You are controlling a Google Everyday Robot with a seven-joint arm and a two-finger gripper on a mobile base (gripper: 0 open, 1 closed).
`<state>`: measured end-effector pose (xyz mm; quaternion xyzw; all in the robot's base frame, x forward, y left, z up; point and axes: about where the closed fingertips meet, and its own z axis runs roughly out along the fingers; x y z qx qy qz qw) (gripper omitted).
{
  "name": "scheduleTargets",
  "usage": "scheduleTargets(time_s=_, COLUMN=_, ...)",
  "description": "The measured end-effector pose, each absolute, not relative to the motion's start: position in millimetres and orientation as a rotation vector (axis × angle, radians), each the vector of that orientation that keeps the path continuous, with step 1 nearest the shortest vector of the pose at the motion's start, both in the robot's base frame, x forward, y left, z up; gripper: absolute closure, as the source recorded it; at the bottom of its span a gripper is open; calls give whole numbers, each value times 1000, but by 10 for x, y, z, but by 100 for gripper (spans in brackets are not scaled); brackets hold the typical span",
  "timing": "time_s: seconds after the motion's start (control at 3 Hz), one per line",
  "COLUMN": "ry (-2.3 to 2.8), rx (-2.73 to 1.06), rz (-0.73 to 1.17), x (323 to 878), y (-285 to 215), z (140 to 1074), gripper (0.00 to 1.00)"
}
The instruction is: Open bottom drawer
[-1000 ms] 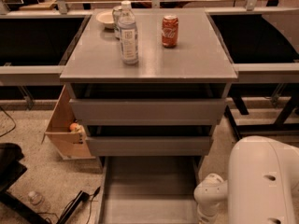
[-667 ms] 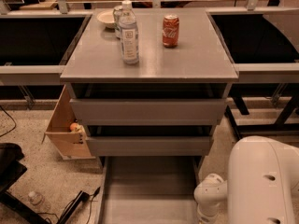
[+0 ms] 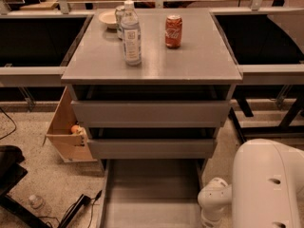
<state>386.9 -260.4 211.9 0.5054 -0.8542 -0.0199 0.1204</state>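
While bottom drawer gapes, grey cabinet top, speckled floor, pincer off-frame.

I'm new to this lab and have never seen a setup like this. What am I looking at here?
One camera looks down at a grey drawer cabinet. The white shapes at lower right are the robot's arm; its gripper is outside the picture, so nothing held can be seen. On top stand a water bottle, a red soda can and a bowl. The bottom drawer is pulled out, showing its grey tray. A cardboard box sits on the floor at left.
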Motion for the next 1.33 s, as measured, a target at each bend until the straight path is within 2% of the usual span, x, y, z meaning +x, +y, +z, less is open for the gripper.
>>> scheduleTargets(time_s=0.33, ry=-2496, rx=1476, rz=-58, x=3868, y=-2604, z=2118, gripper=0)
scheduleTargets(time_s=1.0, ry=-2474, rx=1549, rz=-84, x=3893, y=-2503, z=2283, gripper=0)
scheduleTargets(time_s=1.33, ry=-2417, rx=1644, rz=-143, x=3848, y=-2438, z=2815, gripper=0)
